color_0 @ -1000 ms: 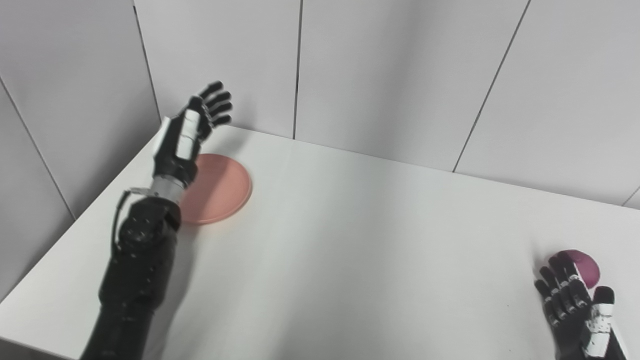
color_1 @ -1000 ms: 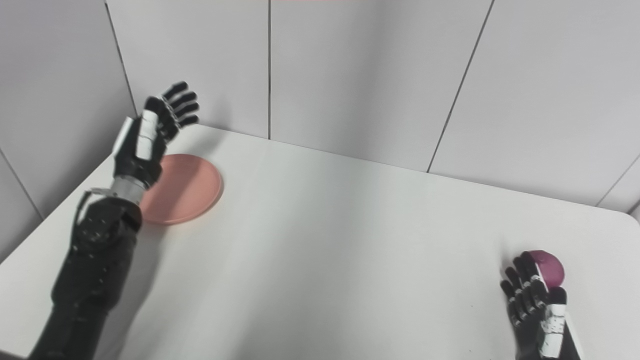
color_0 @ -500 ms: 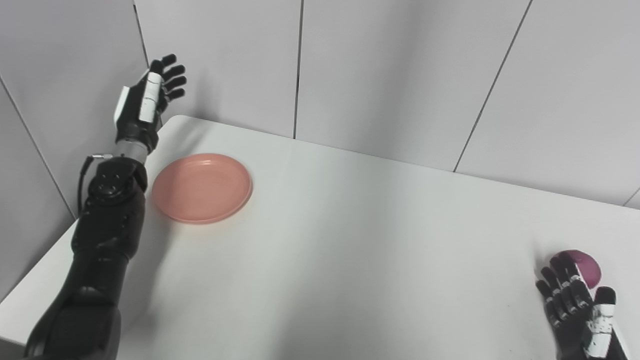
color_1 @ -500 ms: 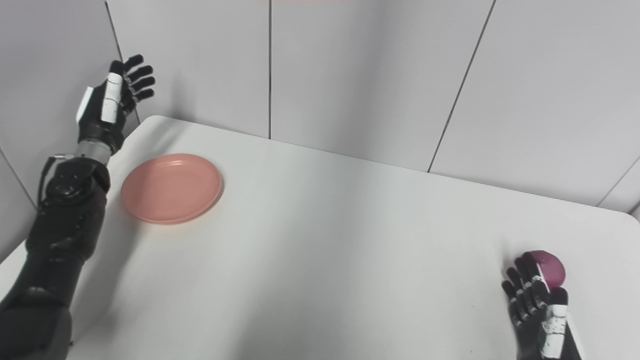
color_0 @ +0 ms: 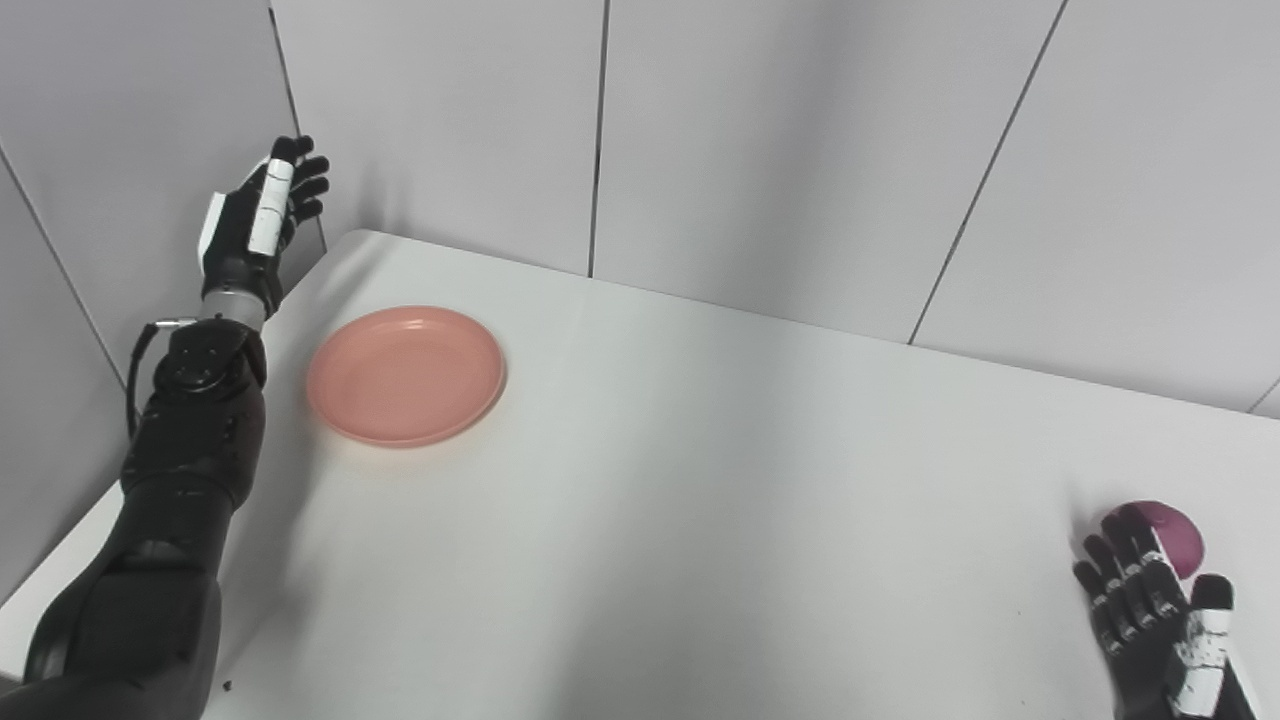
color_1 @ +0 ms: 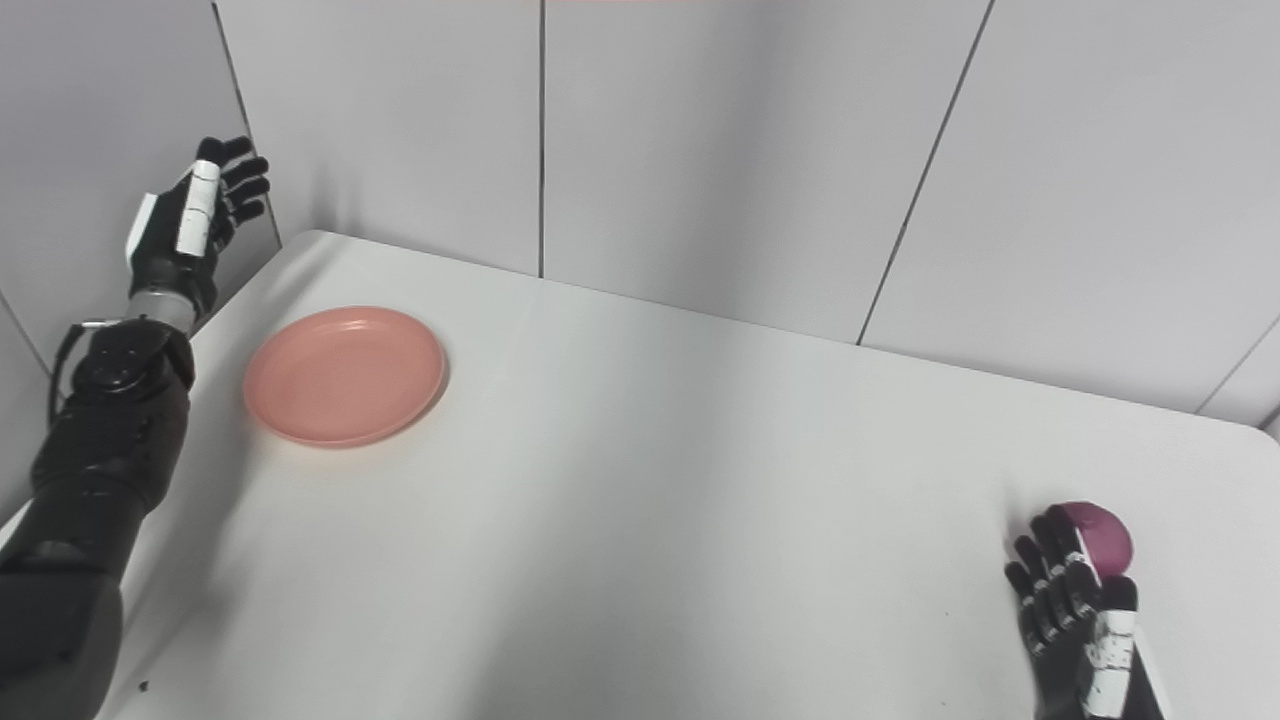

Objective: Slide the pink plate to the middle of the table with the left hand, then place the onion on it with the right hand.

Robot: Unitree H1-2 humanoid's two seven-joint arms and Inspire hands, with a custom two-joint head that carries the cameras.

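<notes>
the pink plate (color_0: 405, 374) lies flat near the table's (color_0: 700, 480) far left corner, not yet at the middle; the left hand (color_0: 255, 225) hovers raised beyond the table's left edge, fingers spread and empty, so the plate sits to its right and lower (the nearer hand by far); the onion (color_0: 1172, 533) rests just past the right hand's (color_0: 1150, 615) open fingers.

place: lab test cell | evidence: bare white table (color_0: 700, 480); plain grey wall panels (color_0: 780, 150)
</notes>
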